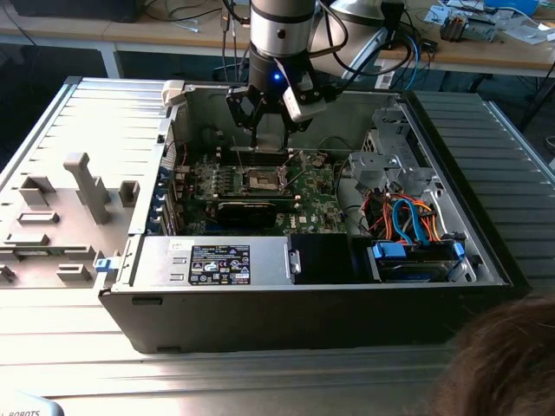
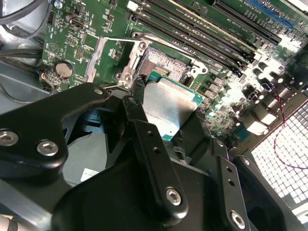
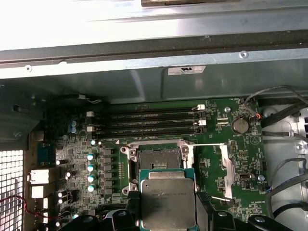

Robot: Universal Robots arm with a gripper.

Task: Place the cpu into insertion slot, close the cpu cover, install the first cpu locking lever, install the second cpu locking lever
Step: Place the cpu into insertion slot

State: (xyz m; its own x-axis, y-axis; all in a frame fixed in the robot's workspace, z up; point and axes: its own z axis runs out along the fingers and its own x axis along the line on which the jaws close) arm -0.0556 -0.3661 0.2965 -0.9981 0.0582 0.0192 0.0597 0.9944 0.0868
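Nearest, the end effector (image 3: pixel 168 211) clamps the cpu (image 3: pixel 168 197) by two opposite edges, holding it level above the motherboard (image 3: pixel 216 144), apparently just clear of the bare insertion slot (image 3: pixel 159 161).

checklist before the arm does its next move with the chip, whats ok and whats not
1. Small square silver-grey cpu clamped in the black pincer: ok.
2. Dark square insertion slot with silvery rim uncovered, contact field exposed: ok.
3. Cpu seated in the slot: not ok, it hangs clear of the green circuit board.
4. Cpu edges parallel to the slot's rim in the first wrist view: ok.
5. Cpu level with the board: cannot tell.
6. Slot contacts undamaged: cannot tell.
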